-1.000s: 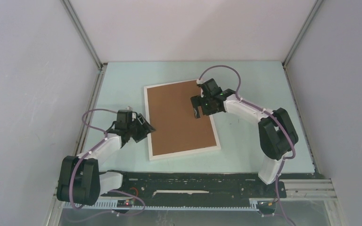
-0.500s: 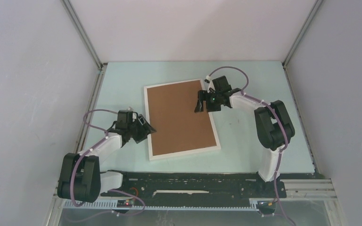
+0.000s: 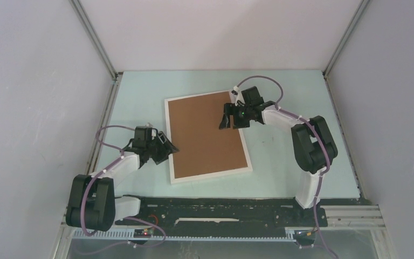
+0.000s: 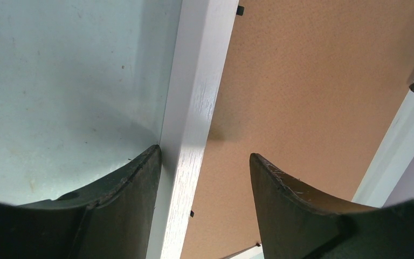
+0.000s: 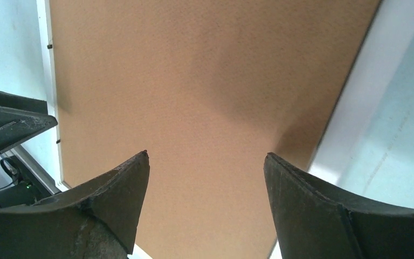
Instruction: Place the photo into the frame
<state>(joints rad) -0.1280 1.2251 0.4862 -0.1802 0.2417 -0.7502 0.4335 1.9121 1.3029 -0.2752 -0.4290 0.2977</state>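
Note:
The white frame (image 3: 168, 141) lies flat on the table with a plain brown backing board (image 3: 205, 135) filling it. The photo is hidden. My left gripper (image 3: 167, 149) is open and straddles the frame's left rail (image 4: 197, 102): one finger (image 4: 135, 178) rests against the rail's outer side, the other hangs over the board (image 4: 312, 81). My right gripper (image 3: 225, 121) hovers open over the board (image 5: 194, 70) near the frame's right rail (image 5: 364, 91), with nothing between its fingers (image 5: 124, 189).
Pale green table (image 3: 291, 162) surrounds the frame, enclosed by grey walls left, right and behind. Small black tabs (image 4: 240, 10) sit along the frame's inner edge. The left gripper (image 5: 11, 121) shows at the left of the right wrist view.
My right arm drew its wrist toward the frame's far right part, and its jaws narrowed a little. The left arm and the frame stayed put.

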